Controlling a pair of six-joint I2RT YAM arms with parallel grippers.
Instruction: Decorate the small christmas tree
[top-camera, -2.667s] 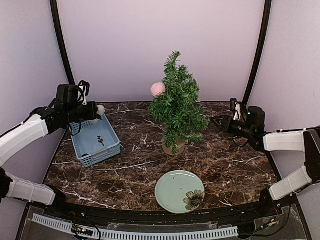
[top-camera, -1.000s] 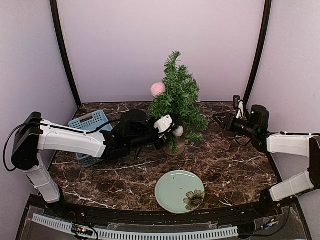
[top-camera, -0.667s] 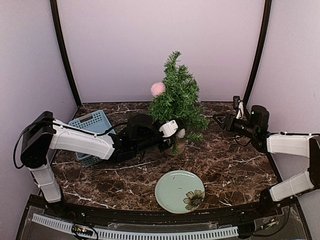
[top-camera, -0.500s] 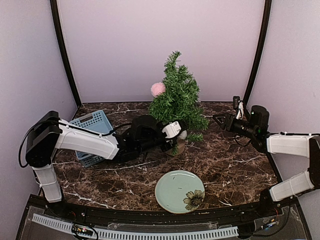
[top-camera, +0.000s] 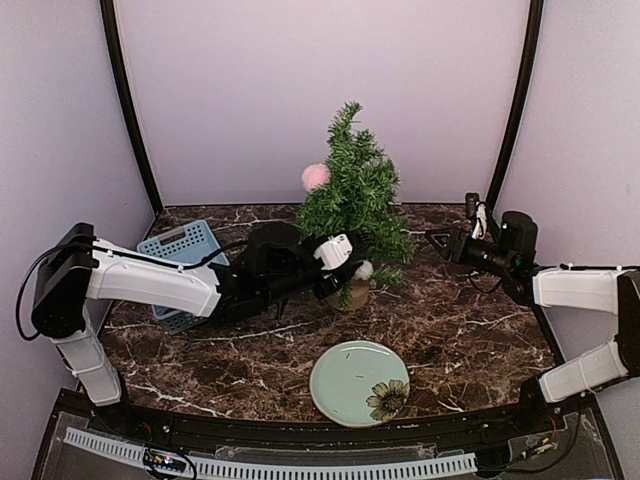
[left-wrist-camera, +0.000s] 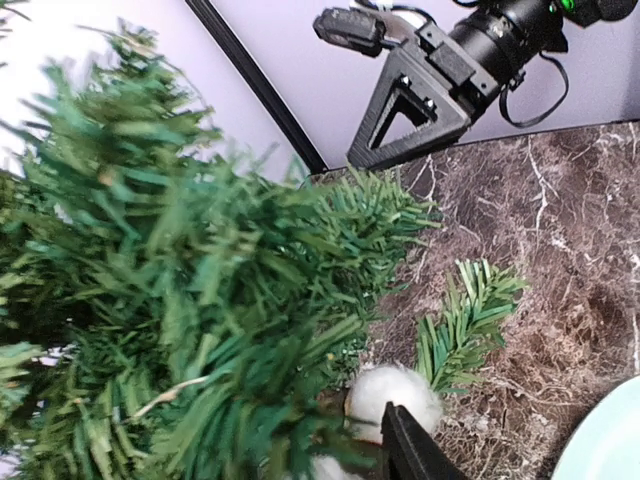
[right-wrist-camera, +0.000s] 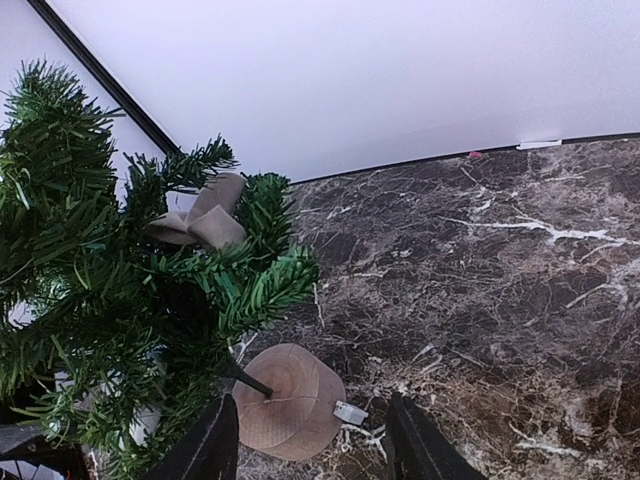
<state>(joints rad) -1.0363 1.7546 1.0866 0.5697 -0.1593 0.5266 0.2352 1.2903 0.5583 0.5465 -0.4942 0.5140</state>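
Tree (top-camera: 355, 205) stands upright at the far middle of the marble surface (top-camera: 470, 330), its long axis vertical, its pointed tip up and its round wooden stump (top-camera: 350, 294) flat on the surface. A pink pompom (top-camera: 316, 177) sits high on its left side. In the right wrist view a beige bow (right-wrist-camera: 200, 220) lies among the upper branches.

The left arm (top-camera: 150, 283) stretches low across the surface from the left, its forearm passing in front of a blue basket (top-camera: 178, 243). The left gripper (top-camera: 347, 263) is pushed in among the tree's lowest branches, just above the stump. A white pompom (top-camera: 362, 269) rests there, right beside the gripper. In the left wrist view only one dark finger (left-wrist-camera: 408, 450) shows, with the white pompom (left-wrist-camera: 393, 395) touching or nearly touching its tip. Needles hide the other finger, but the gripper is opening, letting go of the pompom.

The right arm (top-camera: 575, 285) lies along the right side with its forearm near level. The right gripper (top-camera: 438, 242) points left at the tree, apart from it. Its fingers (right-wrist-camera: 222, 430) are spread with nothing between them, framing the stump (right-wrist-camera: 288, 400) from a distance.

A pale green plate (top-camera: 345, 385) with a flower print lies near the front edge, in front of the tree and apart from it.
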